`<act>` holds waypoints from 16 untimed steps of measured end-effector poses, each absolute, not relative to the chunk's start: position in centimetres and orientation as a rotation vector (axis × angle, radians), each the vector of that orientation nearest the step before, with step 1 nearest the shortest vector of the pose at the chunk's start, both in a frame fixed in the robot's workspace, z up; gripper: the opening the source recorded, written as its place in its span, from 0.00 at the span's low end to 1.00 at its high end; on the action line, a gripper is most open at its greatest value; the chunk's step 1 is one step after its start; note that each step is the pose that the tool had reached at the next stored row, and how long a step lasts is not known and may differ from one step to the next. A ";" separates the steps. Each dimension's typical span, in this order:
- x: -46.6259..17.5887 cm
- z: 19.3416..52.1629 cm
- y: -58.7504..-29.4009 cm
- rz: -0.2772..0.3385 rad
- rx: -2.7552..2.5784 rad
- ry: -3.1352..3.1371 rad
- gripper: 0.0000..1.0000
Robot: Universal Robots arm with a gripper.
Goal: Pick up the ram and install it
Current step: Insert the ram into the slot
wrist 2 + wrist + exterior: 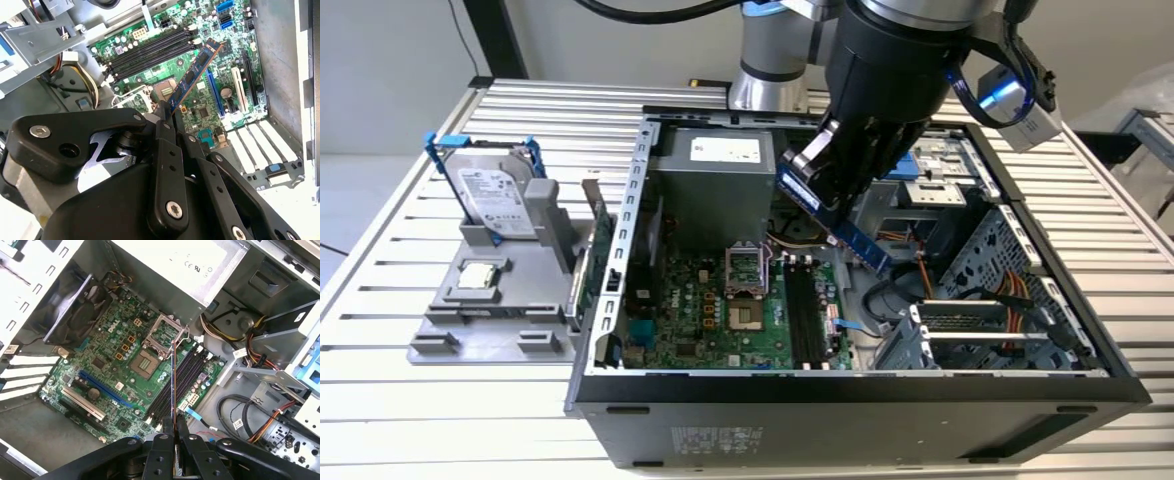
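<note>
The gripper (166,119) is clamped near the middle of the ram (195,75), the stick hanging tilted over the motherboard (102,350), not yet touching the black memory slots (187,371). To seat it well, I'd say level it, square it along one slot, press evenly.

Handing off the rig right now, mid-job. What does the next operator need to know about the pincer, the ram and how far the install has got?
Pincer: shut on the ram, gripping near the middle.
Ram: in the air inside the open computer case, tilted, above the motherboard and close to the memory slots.
Done: pickup.
Left: the ram is not seated in any slot; the slots look empty.
</note>
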State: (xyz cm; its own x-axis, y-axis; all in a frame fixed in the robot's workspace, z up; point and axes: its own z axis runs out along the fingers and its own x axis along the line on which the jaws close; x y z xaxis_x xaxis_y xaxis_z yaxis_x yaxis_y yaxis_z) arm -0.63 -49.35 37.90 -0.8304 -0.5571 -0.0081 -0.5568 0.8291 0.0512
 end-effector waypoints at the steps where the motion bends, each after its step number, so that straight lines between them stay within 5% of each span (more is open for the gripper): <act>1: -0.6 37.9 -49.3 -0.081 0.911 -2.998 0.00; 16: -0.6 37.9 -49.3 -0.081 0.686 -3.061 0.00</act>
State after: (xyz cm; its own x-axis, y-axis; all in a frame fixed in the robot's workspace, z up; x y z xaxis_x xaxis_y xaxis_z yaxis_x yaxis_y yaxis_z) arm -0.63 -49.35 37.90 -0.9045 -0.4265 -0.0081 -0.4263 0.9031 0.0512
